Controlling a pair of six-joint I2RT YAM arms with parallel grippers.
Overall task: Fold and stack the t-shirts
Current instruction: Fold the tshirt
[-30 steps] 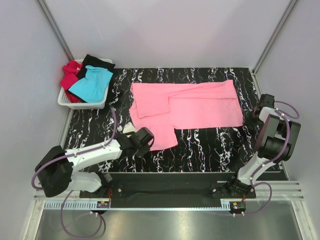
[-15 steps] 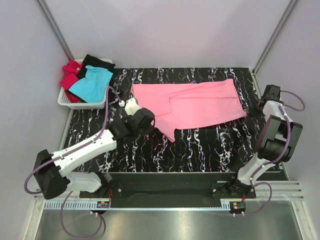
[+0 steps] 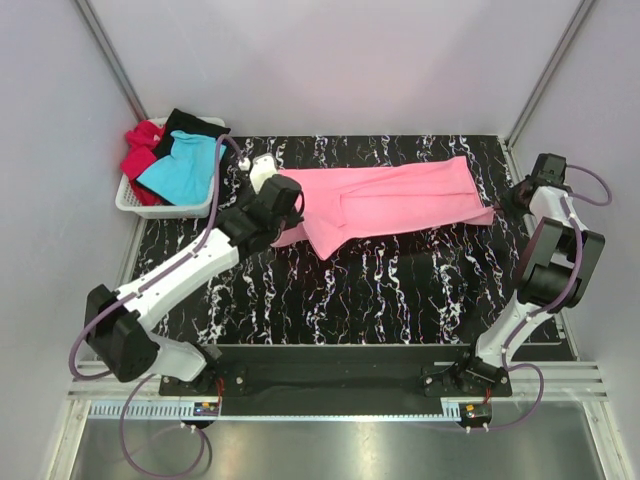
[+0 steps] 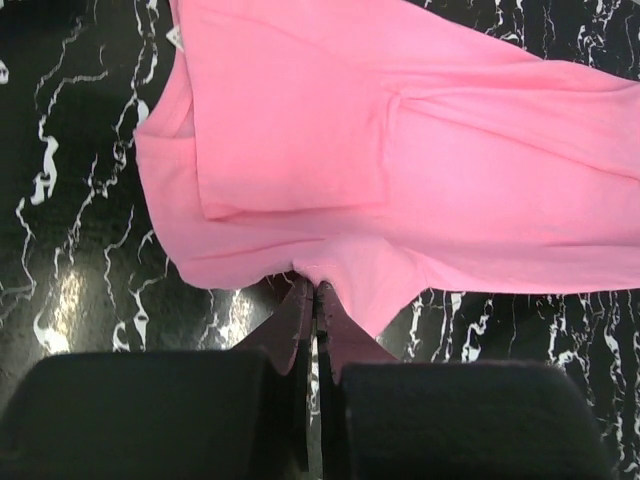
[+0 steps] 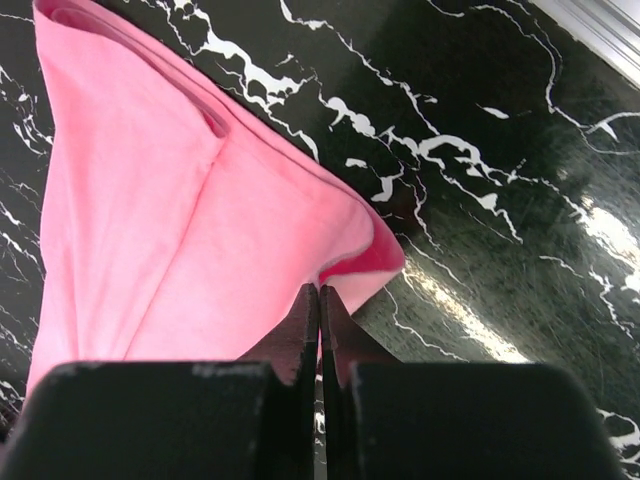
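Pink t-shirt [image 3: 400,200] could slip free, since left gripper [image 4: 315,292] and right gripper [image 5: 320,292] are each clamped tight on only a thin bit of its near edge, which looks lifted. Uneven arm travel would skew the fold and bunch the sagging middle. It sits on the far half of the marble table [image 3: 400,300], long axis left-right, labelled end toward the white basket [image 3: 165,208].

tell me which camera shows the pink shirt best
Top external: the pink shirt shows almost whole there. Left wrist shows only the end pinched by the left gripper; right wrist only the corner pinched by the right gripper.
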